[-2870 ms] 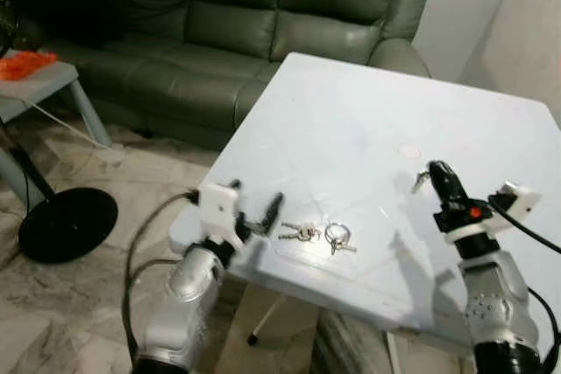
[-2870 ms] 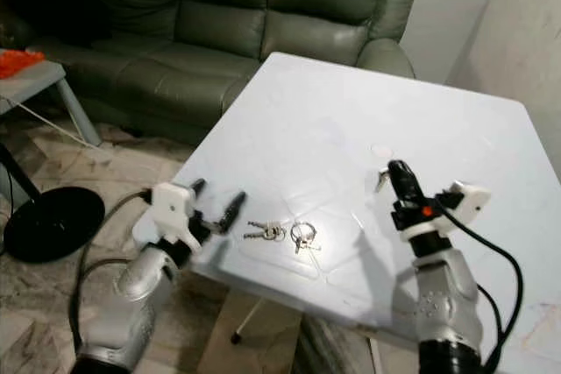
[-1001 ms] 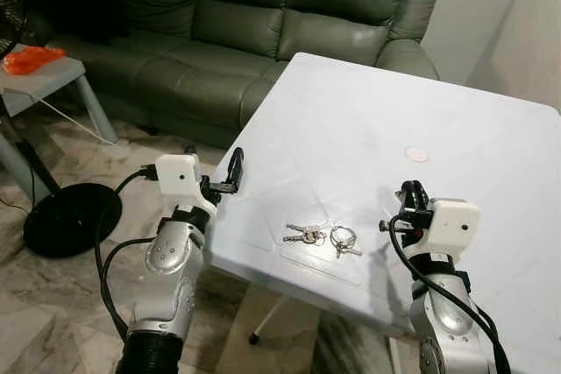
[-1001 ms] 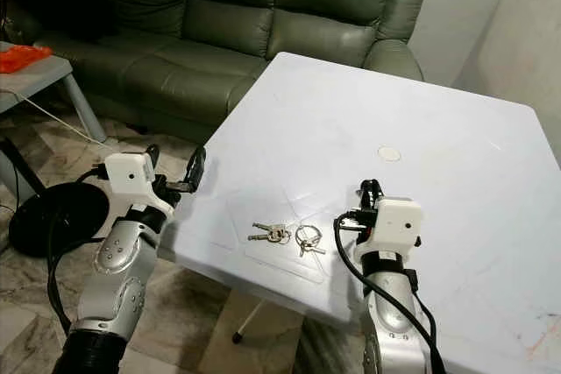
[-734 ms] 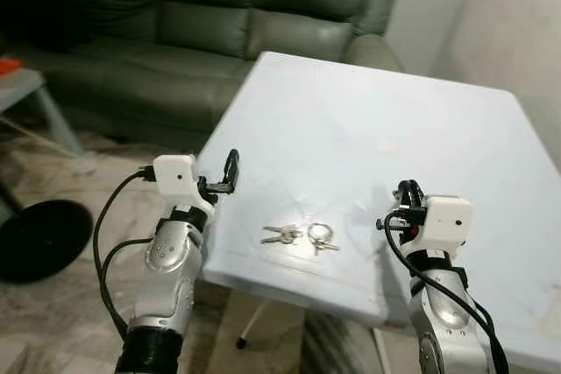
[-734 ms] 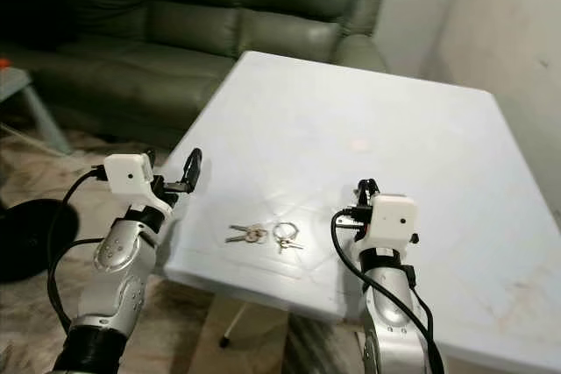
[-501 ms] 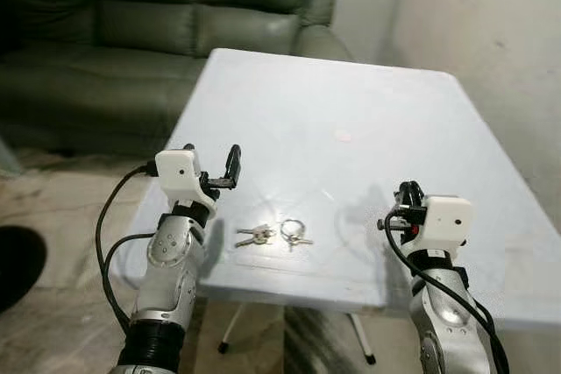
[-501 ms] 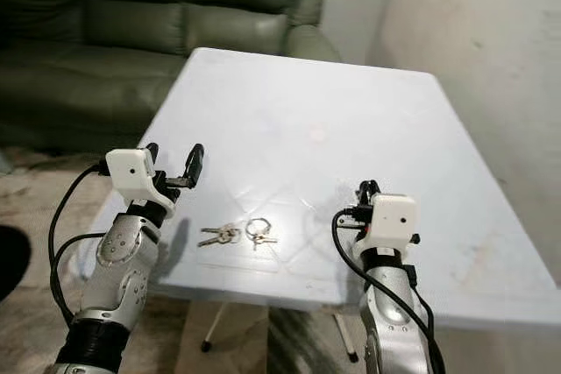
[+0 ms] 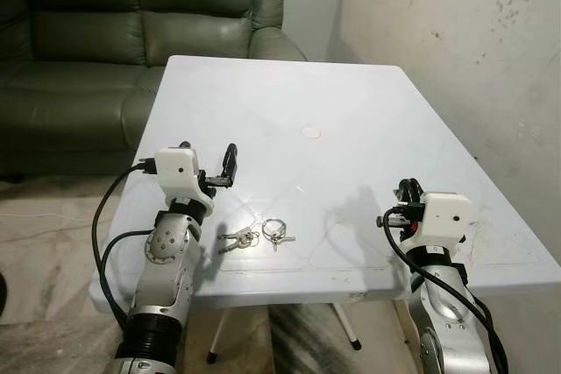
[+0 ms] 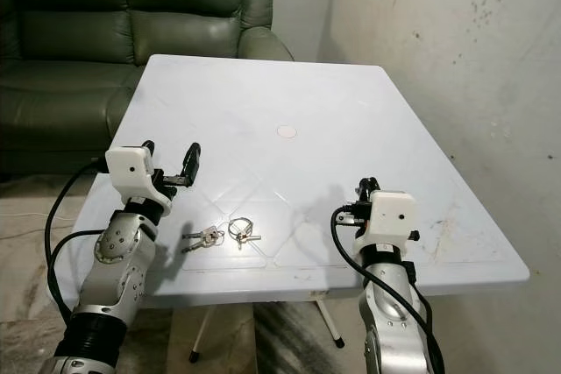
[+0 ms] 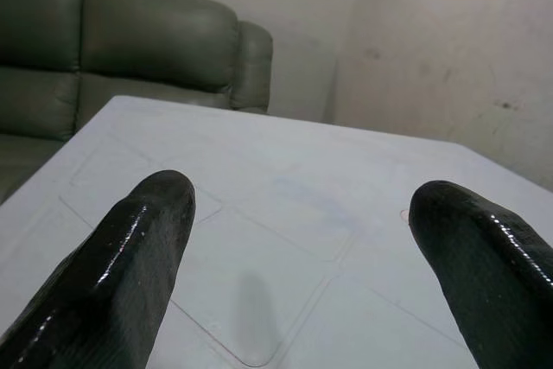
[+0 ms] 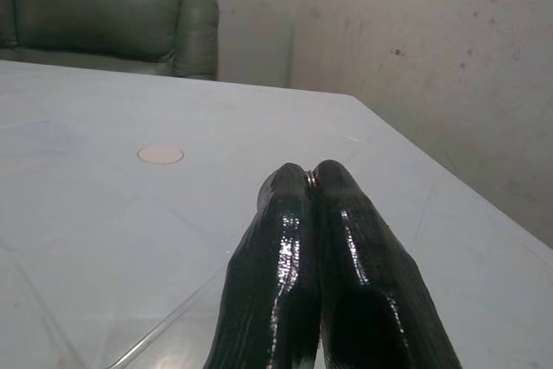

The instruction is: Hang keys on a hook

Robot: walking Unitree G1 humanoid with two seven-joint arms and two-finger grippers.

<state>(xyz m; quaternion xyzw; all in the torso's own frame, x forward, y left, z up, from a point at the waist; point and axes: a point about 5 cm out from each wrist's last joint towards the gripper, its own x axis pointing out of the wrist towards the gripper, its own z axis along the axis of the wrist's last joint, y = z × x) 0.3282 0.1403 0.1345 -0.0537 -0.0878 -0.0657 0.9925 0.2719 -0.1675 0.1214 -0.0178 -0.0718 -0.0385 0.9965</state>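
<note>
Two small bunches of keys lie side by side near the front edge of the white table (image 9: 289,94): a bunch of keys (image 9: 237,238) on the left and a key ring (image 9: 277,232) with short keys on the right. My left gripper (image 9: 208,151) is held above the table's front left part, just behind and left of the keys, open with nothing between its fingers (image 11: 138,239). My right gripper (image 9: 406,188) hovers over the front right part of the table, well right of the keys, with its fingers (image 12: 333,239) pressed together and shut.
A dark green leather sofa (image 9: 131,6) stands behind the table on the left. A stained pale wall (image 9: 473,41) runs along the table's right side. A small round mark (image 9: 310,132) sits mid-table. Marble floor (image 9: 44,251) lies to the left.
The camera has swung to the right, so the sofa has slid left and the wall has come into view. Since 2.9 s ago my left gripper rose a little and my right gripper turned; the keys lie where they were.
</note>
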